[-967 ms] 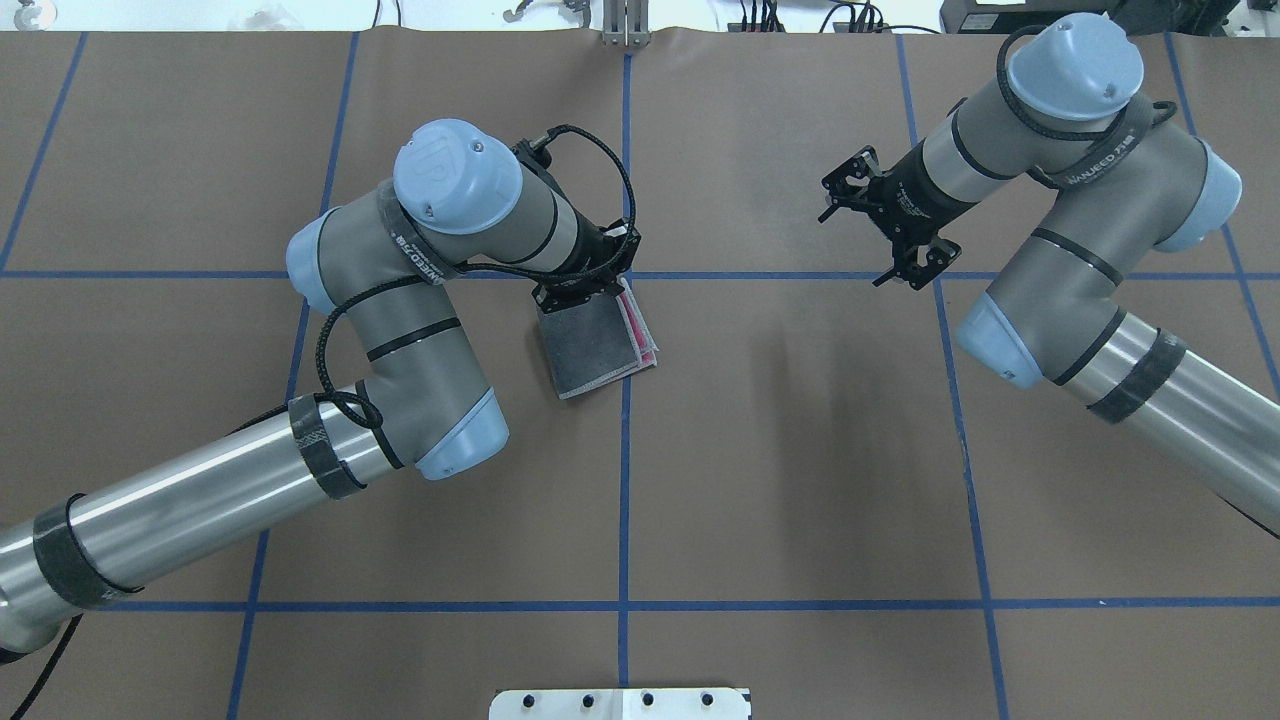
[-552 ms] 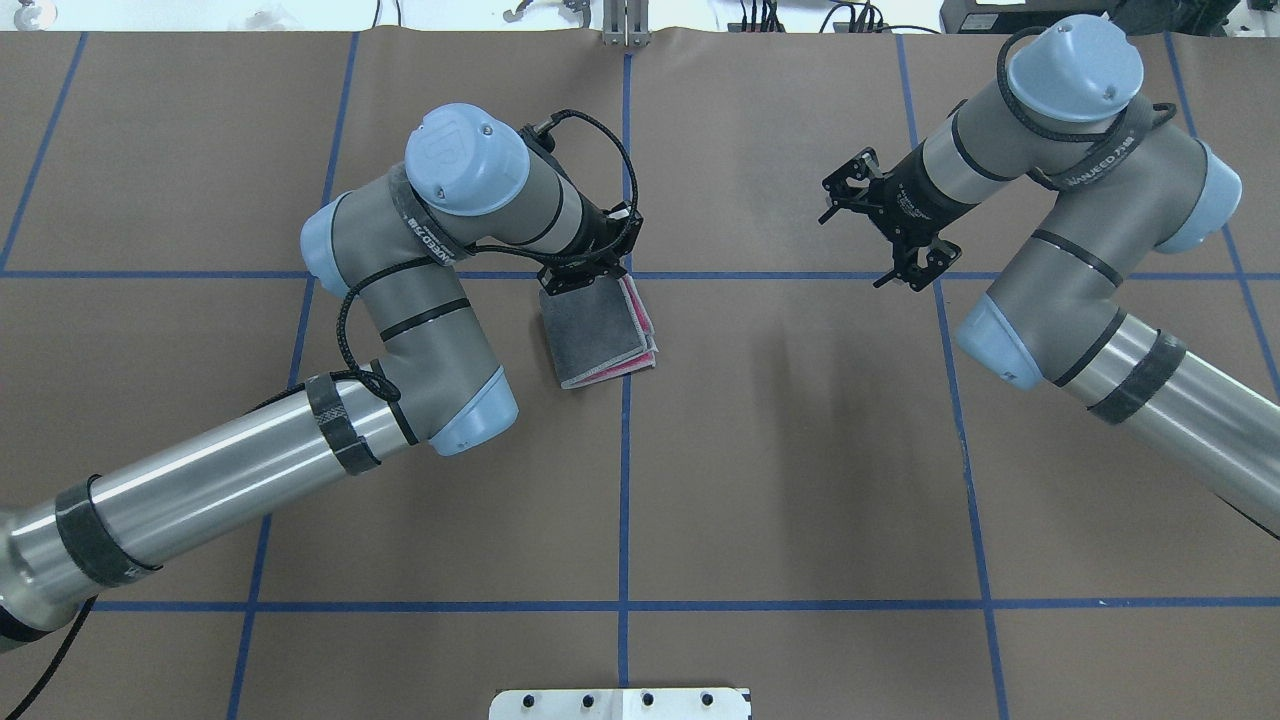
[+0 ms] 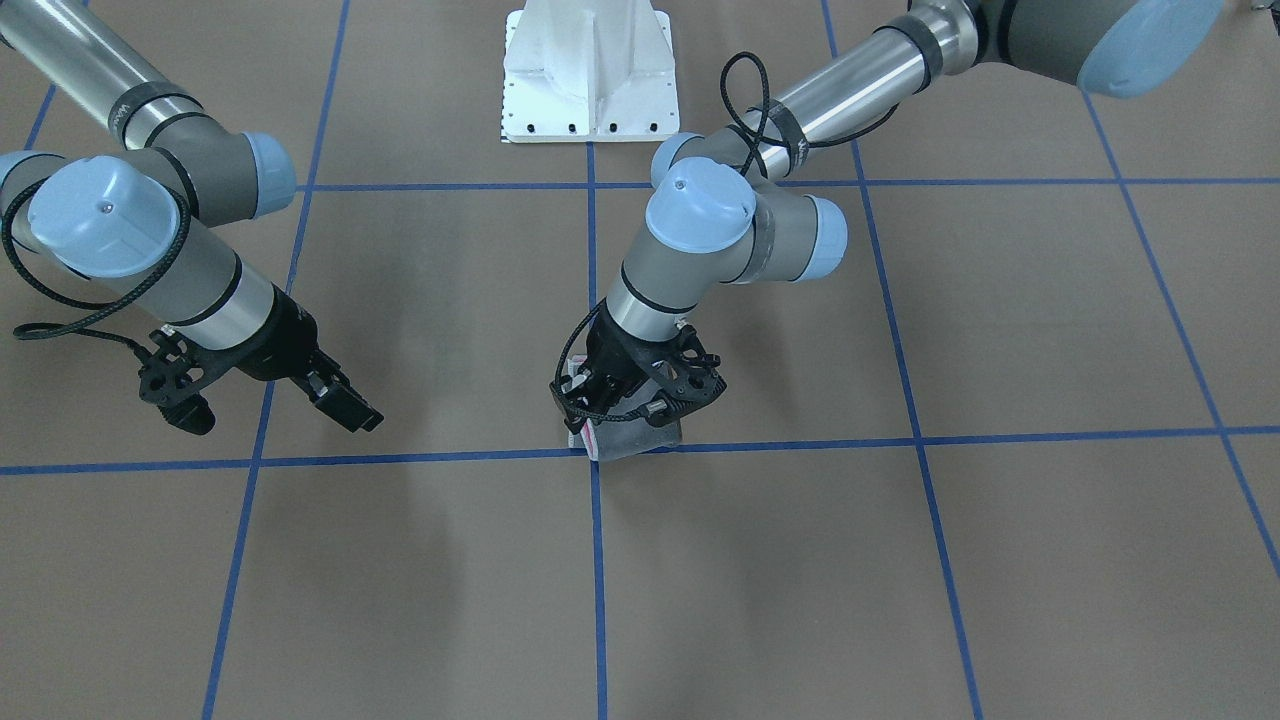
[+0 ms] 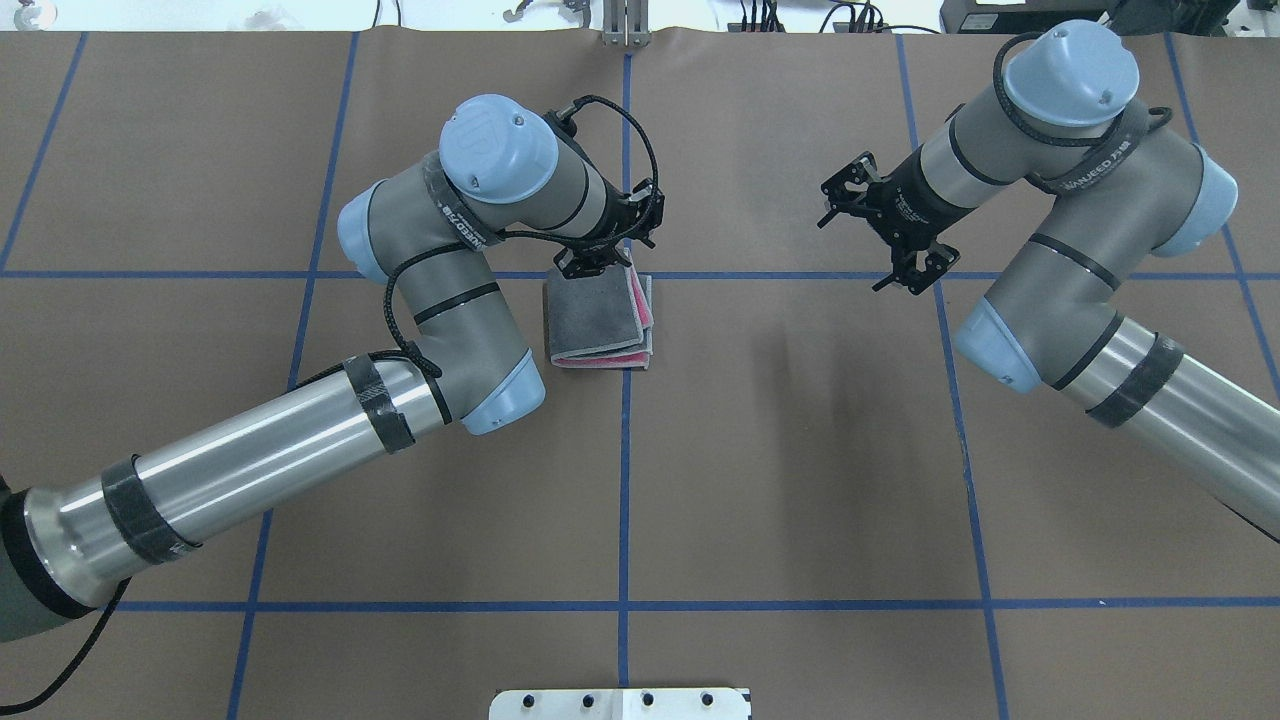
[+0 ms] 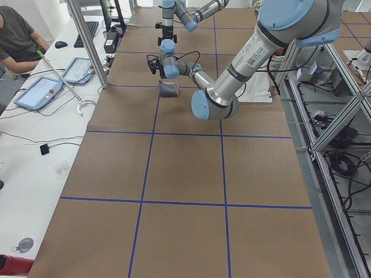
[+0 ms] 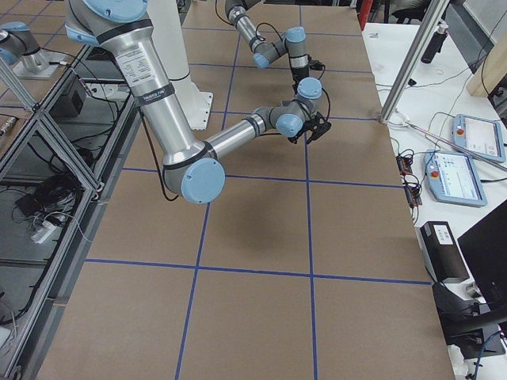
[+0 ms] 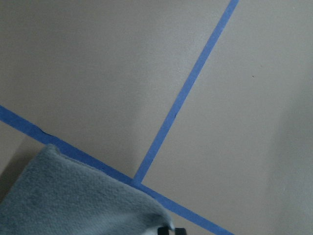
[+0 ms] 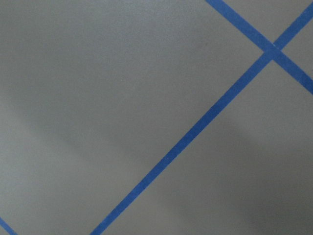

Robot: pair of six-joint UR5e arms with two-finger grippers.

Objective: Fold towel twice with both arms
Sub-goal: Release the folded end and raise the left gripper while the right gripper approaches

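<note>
The towel (image 4: 595, 320) lies folded into a small thick square by the table's central grid crossing, dark grey face up, pink layers showing at its right and near edges. My left gripper (image 4: 600, 265) points down at the towel's far edge and is opening to let go of it. From the front the towel (image 3: 640, 440) shows just below the left gripper (image 3: 630, 415). The left wrist view shows a grey corner of the towel (image 7: 73, 196) on blue tape. My right gripper (image 4: 862, 238) hovers open and empty over bare table, well to the right; it shows in the front view as well (image 3: 265, 405).
Brown paper with blue tape grid lines (image 4: 624, 480) covers the table. The white pedestal base (image 3: 590, 70) stands at the robot's side. In the exterior left view a person (image 5: 17, 35) sits at a side desk with tablets (image 5: 37, 92).
The left arm swung toward the centre and away from the robot. The towel turned with it from tilted to square with the grid. The right arm barely moved.
</note>
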